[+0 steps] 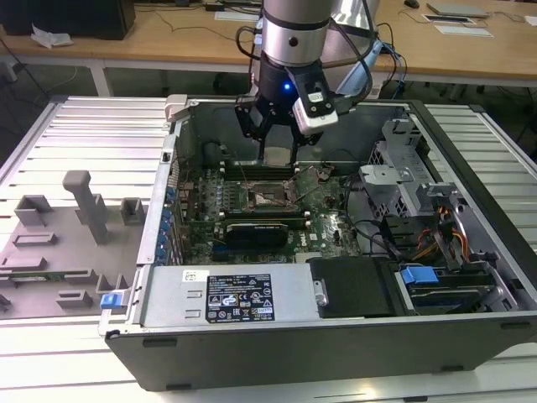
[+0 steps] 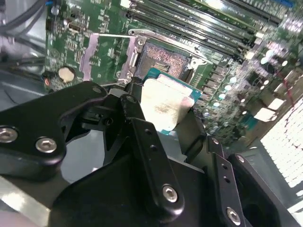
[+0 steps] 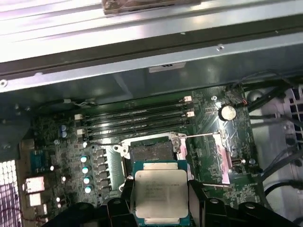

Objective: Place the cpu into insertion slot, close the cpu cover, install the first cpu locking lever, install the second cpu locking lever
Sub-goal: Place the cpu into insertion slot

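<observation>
My gripper (image 1: 277,144) hangs inside the open computer case, shut on the cpu (image 1: 277,154). In both wrist views the cpu (image 3: 160,191) (image 2: 165,104) is a flat square chip with a silvery top on a green-blue edge, pinched between the black fingers (image 3: 196,196). It is held a little above and just short of the insertion slot (image 3: 150,150) (image 2: 163,59), a dark square socket with a silver rim (image 1: 267,197) on the green motherboard. The cpu cover (image 3: 215,156) (image 2: 102,56) is swung open and lies flat beside the slot.
Long black memory slots (image 3: 137,120) run beside the socket toward the case wall. A coin battery (image 3: 227,112) sits past the cover. The power supply (image 1: 226,298) and drive cage (image 1: 403,168) hem in the board. A grey fixture (image 1: 75,218) stands at the exterior view's left.
</observation>
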Controlling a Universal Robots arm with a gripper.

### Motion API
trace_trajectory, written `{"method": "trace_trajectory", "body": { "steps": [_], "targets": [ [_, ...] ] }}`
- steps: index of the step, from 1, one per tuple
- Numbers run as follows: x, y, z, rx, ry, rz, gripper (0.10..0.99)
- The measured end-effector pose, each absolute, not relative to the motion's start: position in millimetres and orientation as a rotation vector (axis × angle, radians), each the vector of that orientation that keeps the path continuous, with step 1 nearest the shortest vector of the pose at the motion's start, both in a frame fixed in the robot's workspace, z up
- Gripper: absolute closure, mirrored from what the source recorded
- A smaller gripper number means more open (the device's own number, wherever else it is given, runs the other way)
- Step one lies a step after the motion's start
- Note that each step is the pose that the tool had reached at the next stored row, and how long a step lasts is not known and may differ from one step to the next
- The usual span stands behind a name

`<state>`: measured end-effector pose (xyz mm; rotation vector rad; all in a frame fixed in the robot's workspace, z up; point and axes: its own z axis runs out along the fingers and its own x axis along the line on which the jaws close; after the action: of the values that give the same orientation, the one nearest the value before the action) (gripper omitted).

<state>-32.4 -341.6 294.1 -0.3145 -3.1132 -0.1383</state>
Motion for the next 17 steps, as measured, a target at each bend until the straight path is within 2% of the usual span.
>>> {"method": "trace_trajectory", "body": {
  "steps": [17],
  "targets": [
    [-32,-342,270,-1.037,-2.974,-0.139,0.549]
  ]
}}
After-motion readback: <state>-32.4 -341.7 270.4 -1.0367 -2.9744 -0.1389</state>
